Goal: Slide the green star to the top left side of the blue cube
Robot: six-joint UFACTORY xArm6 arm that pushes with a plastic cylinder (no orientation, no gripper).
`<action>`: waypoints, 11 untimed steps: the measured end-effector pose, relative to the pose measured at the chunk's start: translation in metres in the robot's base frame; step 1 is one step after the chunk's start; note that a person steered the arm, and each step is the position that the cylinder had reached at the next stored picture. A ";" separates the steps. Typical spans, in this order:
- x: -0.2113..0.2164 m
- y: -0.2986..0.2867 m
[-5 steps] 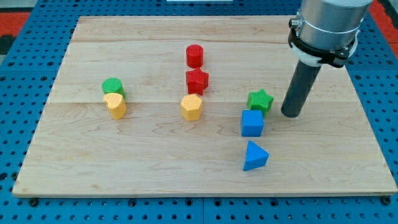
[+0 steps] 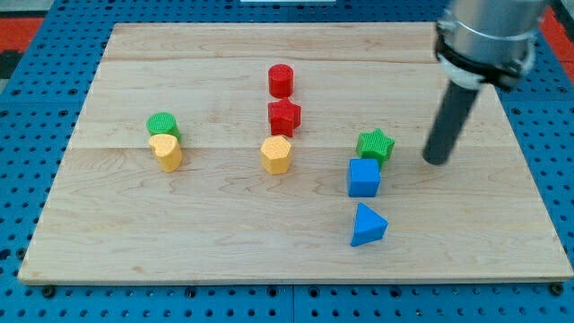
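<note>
The green star (image 2: pixel 376 144) sits on the wooden board just above and slightly right of the blue cube (image 2: pixel 363 177), touching or nearly touching its top edge. My tip (image 2: pixel 437 161) is to the right of the green star, apart from it by a clear gap, level with the star's lower edge.
A blue triangular block (image 2: pixel 368 225) lies below the blue cube. A red cylinder (image 2: pixel 281 81) and red star (image 2: pixel 284 116) stand above a yellow hexagon block (image 2: pixel 276 154). A green cylinder (image 2: pixel 162 126) touches a yellow block (image 2: pixel 167 152) at the left. The board's right edge (image 2: pixel 538 179) is near my rod.
My tip has moved a little to the right, away from the green star. No block has moved.
</note>
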State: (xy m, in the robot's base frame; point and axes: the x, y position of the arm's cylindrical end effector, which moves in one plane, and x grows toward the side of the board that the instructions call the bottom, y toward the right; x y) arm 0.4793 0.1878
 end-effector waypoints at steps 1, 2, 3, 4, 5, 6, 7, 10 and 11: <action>0.004 -0.013; -0.013 -0.051; -0.029 -0.080; -0.038 -0.089; -0.082 -0.059; -0.173 -0.071; -0.268 -0.121; -0.248 -0.334; -0.175 -0.369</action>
